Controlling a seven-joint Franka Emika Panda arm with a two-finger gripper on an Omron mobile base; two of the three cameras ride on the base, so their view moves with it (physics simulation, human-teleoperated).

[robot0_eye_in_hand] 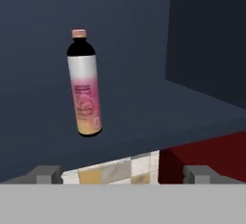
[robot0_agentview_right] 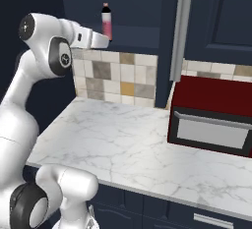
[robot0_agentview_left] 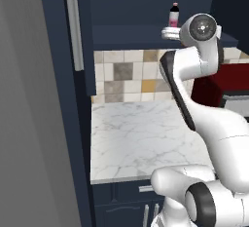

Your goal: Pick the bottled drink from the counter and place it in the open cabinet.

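Observation:
The bottled drink [robot0_eye_in_hand: 84,91] stands upright on the dark shelf of the open cabinet [robot0_eye_in_hand: 158,107], with its light tan cap on top and a pink-to-yellow body. It also shows on the shelf as the bottled drink [robot0_agentview_left: 174,15] and bottled drink [robot0_agentview_right: 106,22]. My gripper [robot0_eye_in_hand: 124,174] is open, with nothing between its fingers. It sits in front of the shelf edge and a little below the bottle, apart from it. My gripper [robot0_agentview_right: 102,40] reaches toward the shelf from the left. The white marble counter [robot0_agentview_right: 123,144] lies below.
The cabinet door with its long silver handle [robot0_agentview_left: 74,24] stands open at the left. A red oven-like appliance [robot0_agentview_right: 211,117] sits on the counter to the right. A tiled backsplash [robot0_agentview_left: 126,82] runs under the shelf. Navy drawers [robot0_agentview_right: 197,218] line the counter front.

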